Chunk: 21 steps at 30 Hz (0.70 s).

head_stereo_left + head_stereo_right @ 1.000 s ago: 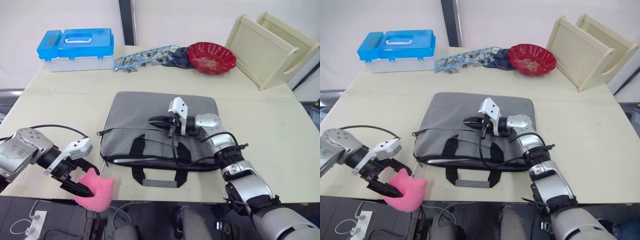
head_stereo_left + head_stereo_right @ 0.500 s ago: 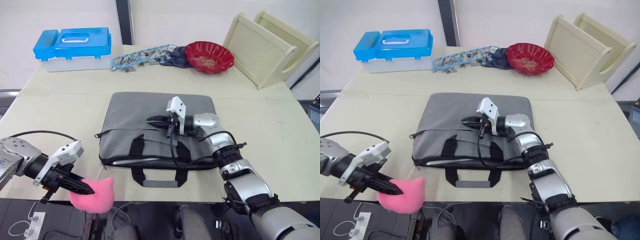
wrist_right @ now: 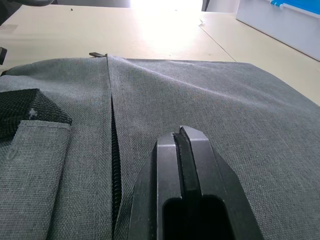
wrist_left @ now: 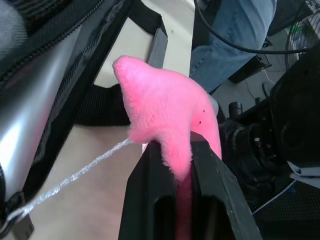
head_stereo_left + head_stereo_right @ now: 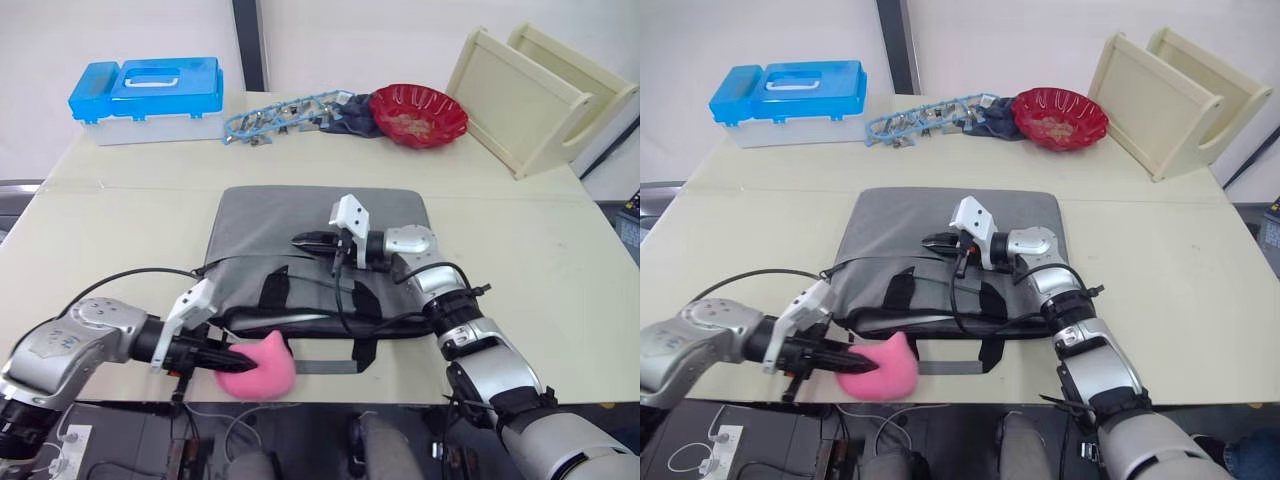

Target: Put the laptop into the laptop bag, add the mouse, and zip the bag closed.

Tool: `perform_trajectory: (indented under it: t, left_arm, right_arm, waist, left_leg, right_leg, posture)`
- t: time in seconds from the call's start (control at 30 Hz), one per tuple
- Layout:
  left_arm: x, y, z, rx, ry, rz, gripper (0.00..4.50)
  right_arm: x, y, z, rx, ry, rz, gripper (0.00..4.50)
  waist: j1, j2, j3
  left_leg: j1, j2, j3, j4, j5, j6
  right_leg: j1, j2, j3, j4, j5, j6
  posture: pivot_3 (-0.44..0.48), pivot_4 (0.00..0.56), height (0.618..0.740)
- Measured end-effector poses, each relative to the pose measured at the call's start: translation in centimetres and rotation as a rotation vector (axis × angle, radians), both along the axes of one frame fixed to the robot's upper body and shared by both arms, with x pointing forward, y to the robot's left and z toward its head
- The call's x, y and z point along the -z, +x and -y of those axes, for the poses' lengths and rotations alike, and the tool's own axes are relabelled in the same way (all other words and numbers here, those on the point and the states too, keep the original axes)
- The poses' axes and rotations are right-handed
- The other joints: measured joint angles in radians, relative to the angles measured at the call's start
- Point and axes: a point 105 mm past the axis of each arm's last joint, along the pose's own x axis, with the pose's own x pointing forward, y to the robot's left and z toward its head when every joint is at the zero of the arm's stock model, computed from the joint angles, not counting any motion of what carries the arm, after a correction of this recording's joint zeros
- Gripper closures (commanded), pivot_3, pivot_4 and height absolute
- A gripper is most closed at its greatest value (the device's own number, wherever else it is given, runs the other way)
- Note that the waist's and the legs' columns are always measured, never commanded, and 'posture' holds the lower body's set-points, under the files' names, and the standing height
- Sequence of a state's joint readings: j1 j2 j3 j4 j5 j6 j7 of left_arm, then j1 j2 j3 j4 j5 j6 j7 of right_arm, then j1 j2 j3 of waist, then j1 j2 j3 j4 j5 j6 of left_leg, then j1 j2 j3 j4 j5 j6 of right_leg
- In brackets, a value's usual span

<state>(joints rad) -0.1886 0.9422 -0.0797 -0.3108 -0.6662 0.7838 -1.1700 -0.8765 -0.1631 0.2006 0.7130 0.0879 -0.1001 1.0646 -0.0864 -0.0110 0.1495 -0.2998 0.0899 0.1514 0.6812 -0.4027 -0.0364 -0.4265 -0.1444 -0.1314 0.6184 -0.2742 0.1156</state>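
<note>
The grey laptop bag (image 5: 285, 215) lies flat mid-table, its front zipper mouth open and black strap handles hanging forward. A silver strip of the laptop (image 5: 290, 322) shows inside that mouth, and its silver side (image 4: 35, 95) shows in the left wrist view. My left gripper (image 5: 235, 355) is shut on a pink fuzzy object (image 5: 260, 368), held at the table's front edge right beside the bag's opening. My right gripper (image 5: 302, 240) rests shut on top of the bag, next to the zipper line (image 3: 116, 165). The mouse is out of view.
A blue-lidded box (image 5: 150, 85) stands at the back left. A chain of blue clips (image 5: 285, 112), a dark cloth and a red bowl (image 5: 418, 112) line the far edge, with a wooden tray (image 5: 530, 85) at the back right. A person's jeans (image 4: 235, 30) show past the table's front edge.
My left gripper closed on the pink fuzzy object and carried it right, from the table's front left corner to the bag's open front. The right arm stayed put.
</note>
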Motion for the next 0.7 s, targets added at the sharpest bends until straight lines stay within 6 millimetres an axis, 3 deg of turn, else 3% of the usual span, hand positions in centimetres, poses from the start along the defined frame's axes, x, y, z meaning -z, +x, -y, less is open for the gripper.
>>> perform_trajectory:
  t: [0.1,0.23,0.47,0.7]
  left_arm:
    - [0.5,-0.6,1.7,0.046,-0.019,-0.009,4.46]
    - [0.5,-0.7,1.7,0.051,-0.011,-0.004,4.46]
    - [1.1,-0.8,0.7,0.033,0.033,0.023,4.46]
    - [1.0,-0.1,-2.4,-0.053,0.099,0.06,4.46]
  right_arm:
    - [-0.1,0.1,-0.3,0.014,0.002,0.014,4.5]
    - [0.0,0.3,-0.5,0.025,-0.002,0.018,4.5]
    - [0.0,0.2,-0.5,0.026,-0.002,0.017,4.5]
    - [-0.4,-0.7,-0.2,-0.003,0.029,-0.046,4.5]
  waist:
    - [-0.004,-0.001,-0.001]
    - [-0.004,0.001,-0.001]
    - [-0.007,0.001,-0.001]
    - [-0.002,0.004,0.001]
  left_leg:
    - [0.0,0.0,0.0,0.0,0.0,0.0]
    - [0.0,0.0,0.0,0.0,0.0,0.0]
    - [0.0,0.002,0.001,0.0,0.0,0.0]
    - [0.0,0.005,0.0,0.0,-0.001,-0.002]
  right_leg:
    - [0.0,0.0,0.0,0.0,0.0,0.0]
    - [0.0,0.0,0.001,0.0,0.0,0.0]
    - [0.0,0.001,0.001,0.001,0.0,-0.001]
    - [-0.003,0.004,0.0,0.0,-0.001,-0.002]
  posture:
    - [0.0,0.15,0.74]
    - [0.0,0.15,0.74]
    - [0.0,0.15,0.74]
    - [0.0,0.15,0.74]
